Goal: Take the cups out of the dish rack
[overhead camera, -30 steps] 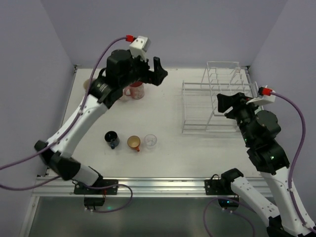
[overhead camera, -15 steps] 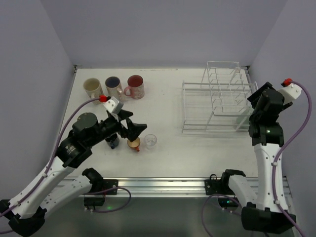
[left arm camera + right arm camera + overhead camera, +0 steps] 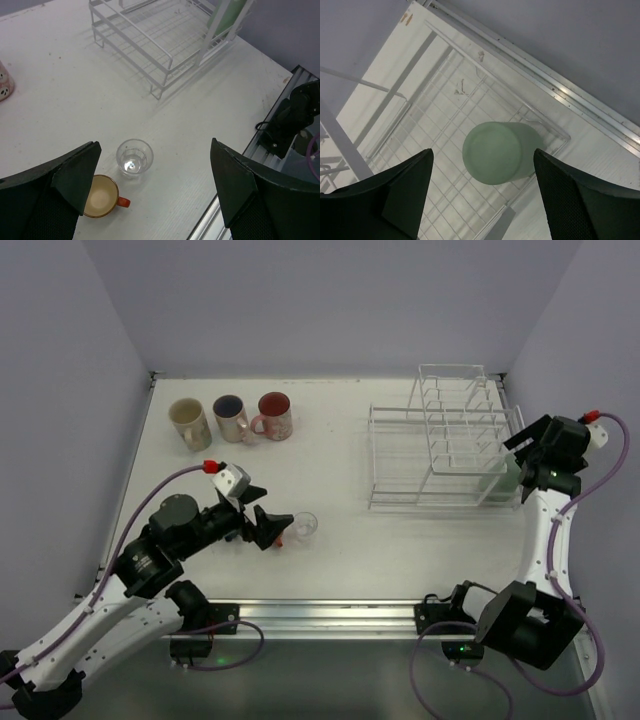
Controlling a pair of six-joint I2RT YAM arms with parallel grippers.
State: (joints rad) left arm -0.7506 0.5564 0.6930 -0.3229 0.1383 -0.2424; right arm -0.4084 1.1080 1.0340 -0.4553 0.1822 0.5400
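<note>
The white wire dish rack (image 3: pixel 440 452) stands at the right. A green tumbler (image 3: pixel 497 152) sits upside down in its right end (image 3: pixel 506 480). My right gripper (image 3: pixel 483 152) hovers open above the tumbler, a finger on each side, apart from it. My left gripper (image 3: pixel 155 142) hangs open over the front left of the table. Below it stand a clear glass (image 3: pixel 134 157) and an orange cup (image 3: pixel 102 196), both upright and untouched. In the top view the left gripper (image 3: pixel 268 512) partly covers the orange cup (image 3: pixel 282 538) beside the glass (image 3: pixel 305 525).
Three mugs stand in a row at the back left: a beige one (image 3: pixel 187 421), one with a blue inside (image 3: pixel 231 415) and a pink one (image 3: pixel 273 414). The rack's tall dividers (image 3: pixel 452 400) rise at its far side. The table's right edge runs close behind the tumbler.
My left arm swung from the back-left mugs down to the front, over the orange cup and glass. My right arm moved to the rack's right end and opened above the tumbler.
</note>
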